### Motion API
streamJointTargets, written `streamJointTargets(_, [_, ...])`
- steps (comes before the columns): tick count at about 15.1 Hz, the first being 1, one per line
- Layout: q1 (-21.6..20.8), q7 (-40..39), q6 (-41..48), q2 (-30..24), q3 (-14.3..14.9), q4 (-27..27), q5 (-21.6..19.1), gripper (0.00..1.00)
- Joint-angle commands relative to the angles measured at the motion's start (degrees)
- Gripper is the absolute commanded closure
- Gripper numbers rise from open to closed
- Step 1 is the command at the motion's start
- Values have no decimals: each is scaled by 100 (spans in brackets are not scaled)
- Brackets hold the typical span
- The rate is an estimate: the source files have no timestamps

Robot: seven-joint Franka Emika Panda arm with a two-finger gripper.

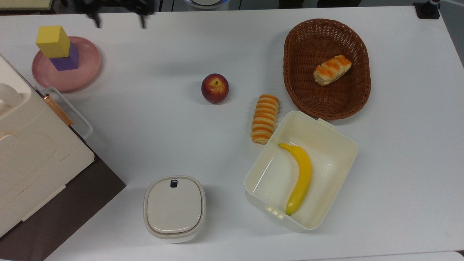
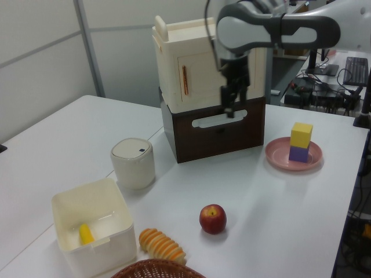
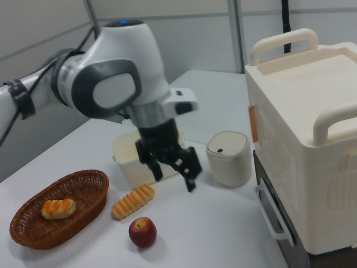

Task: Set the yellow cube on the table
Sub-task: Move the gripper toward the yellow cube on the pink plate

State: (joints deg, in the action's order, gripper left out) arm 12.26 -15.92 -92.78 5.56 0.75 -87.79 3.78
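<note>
Top view: the matte yellow cube [image 1: 53,41] sits atop a purple cube [image 1: 66,58] on a round pink plate [image 1: 85,70], far left on the white table [image 1: 152,119]; the black two-finger gripper [image 1: 119,24] hangs spread, empty, to its right.

A: The light is bright and even from above; the white table [image 1: 163,119] gives only soft, pale shadows.

B: Yes, and the gripper [image 1: 117,16] at 11 o'clock in the top view is smeared with motion blur; everything else is sharp

yellow cube [image 1: 53,41], purple cube [image 1: 66,58], pink plate [image 1: 83,72]
</note>
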Motion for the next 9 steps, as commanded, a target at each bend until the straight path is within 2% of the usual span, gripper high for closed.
streamJointTargets(1, [758, -1112, 67, -72, 30, -80, -79, 0])
streamJointTargets(6, [1848, -2405, 6, -28, 48, -282, -9, 0])
streamJointTargets(9, [2297, -2635, -249, 164, 48, -387, 0, 0])
